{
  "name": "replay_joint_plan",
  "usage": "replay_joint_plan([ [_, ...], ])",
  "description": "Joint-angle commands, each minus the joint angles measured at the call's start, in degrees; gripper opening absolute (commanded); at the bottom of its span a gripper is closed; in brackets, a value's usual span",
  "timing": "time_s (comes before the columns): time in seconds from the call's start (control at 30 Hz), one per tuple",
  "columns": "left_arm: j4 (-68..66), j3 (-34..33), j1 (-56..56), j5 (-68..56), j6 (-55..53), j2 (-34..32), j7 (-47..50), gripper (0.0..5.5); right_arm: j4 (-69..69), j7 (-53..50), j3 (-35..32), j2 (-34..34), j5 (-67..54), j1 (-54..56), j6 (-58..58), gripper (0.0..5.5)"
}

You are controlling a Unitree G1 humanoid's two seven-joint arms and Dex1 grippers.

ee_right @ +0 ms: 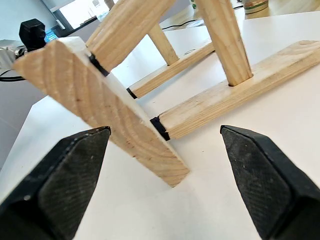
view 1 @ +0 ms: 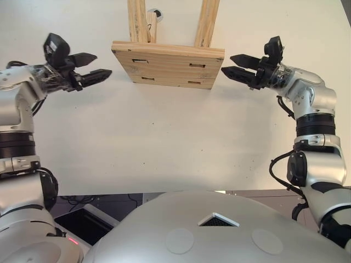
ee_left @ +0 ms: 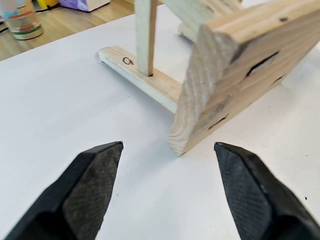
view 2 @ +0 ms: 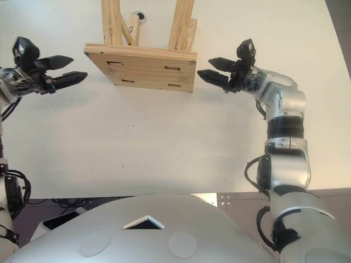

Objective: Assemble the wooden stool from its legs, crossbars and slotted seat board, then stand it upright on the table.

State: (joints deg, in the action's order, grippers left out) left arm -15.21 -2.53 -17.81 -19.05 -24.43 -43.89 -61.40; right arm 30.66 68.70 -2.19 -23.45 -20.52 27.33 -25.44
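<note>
The assembled wooden stool lies on its side on the white table (view 1: pixel 164 142), with its slotted seat board (view 1: pixel 167 66) on edge facing me. Its legs (view 1: pixel 207 22) run away toward the far side, joined by crossbars (ee_left: pixel 146 35). My left gripper (view 1: pixel 103 64) hovers open just left of the board's left end, nothing between its fingers. To the right of the board's right end, my right gripper (view 1: pixel 226 64) is also open and empty. In the wrist views each gripper (ee_left: pixel 168 145) (ee_right: pixel 165 129) faces an end of the seat board (ee_right: pixel 100 100), apart from it.
A small round grey object (view 1: pixel 155 13) lies between the legs at the far side. The table's front edge (view 1: pixel 109 193) runs close to my body, with wide bare surface in between. A bottle (ee_left: pixel 22 20) stands on a wooden surface beyond the table.
</note>
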Motion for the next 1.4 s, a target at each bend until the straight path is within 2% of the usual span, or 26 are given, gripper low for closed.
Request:
replay_joint_plan([
  [0.03,-3.8,2.9,-3.2,2.3,3.0,4.1,0.9,3.36,-3.0,1.7,2.2,-0.7,-0.2,-0.7,-1.9,4.05],
  [0.33,-15.9,4.5,-9.8,5.0,7.7,7.4,-1.6,3.36,0.6,-0.1,4.2,2.1,0.9,1.5,-1.5,4.05],
  [0.5,-17.4,6.5,-11.1,6.1,9.4,9.3,-3.9,3.36,3.5,-1.1,5.0,3.7,1.3,3.1,-1.2,3.16],
  [0.63,-16.7,6.5,-11.4,5.1,8.5,9.7,-5.4,2.72,5.1,-1.3,5.3,4.0,1.5,3.9,-1.0,2.43],
  [0.8,-12.4,6.8,-9.5,3.3,5.2,9.0,-9.3,2.43,4.1,0.3,6.2,3.5,0.9,3.5,-2.9,2.27],
  [0.93,-2.1,5.5,-5.8,-2.0,-5.5,7.4,-11.3,2.29,-5.2,5.9,8.1,0.5,-3.5,1.6,-14.8,2.27],
  [1.07,14.6,-1.9,-2.9,-16.1,-32.1,6.0,-6.0,2.17,-18.8,7.5,5.9,-3.7,-14.0,0.5,-33.6,2.22],
  [1.17,20.2,-12.6,-6.7,-22.2,-54.4,9.8,3.7,2.17,-27.3,4.0,-0.2,-4.5,-24.1,0.4,-50.2,2.09],
  [1.23,17.8,-20.6,-12.5,-21.3,-65.2,13.6,9.7,2.17,-25.6,0.0,-7.6,-1.5,-27.6,4.4,-61.2,1.97],
  [1.3,14.6,-25.3,-16.3,-22.5,-68.0,15.6,16.7,2.17,-18.8,-5.0,-14.3,1.0,-30.7,10.2,-66.4,1.9],
  [1.4,7.4,-31.1,-22.7,-25.0,-68.1,19.0,29.0,2.17,-11.5,-14.0,-22.9,4.3,-31.4,16.5,-67.0,1.77],
])
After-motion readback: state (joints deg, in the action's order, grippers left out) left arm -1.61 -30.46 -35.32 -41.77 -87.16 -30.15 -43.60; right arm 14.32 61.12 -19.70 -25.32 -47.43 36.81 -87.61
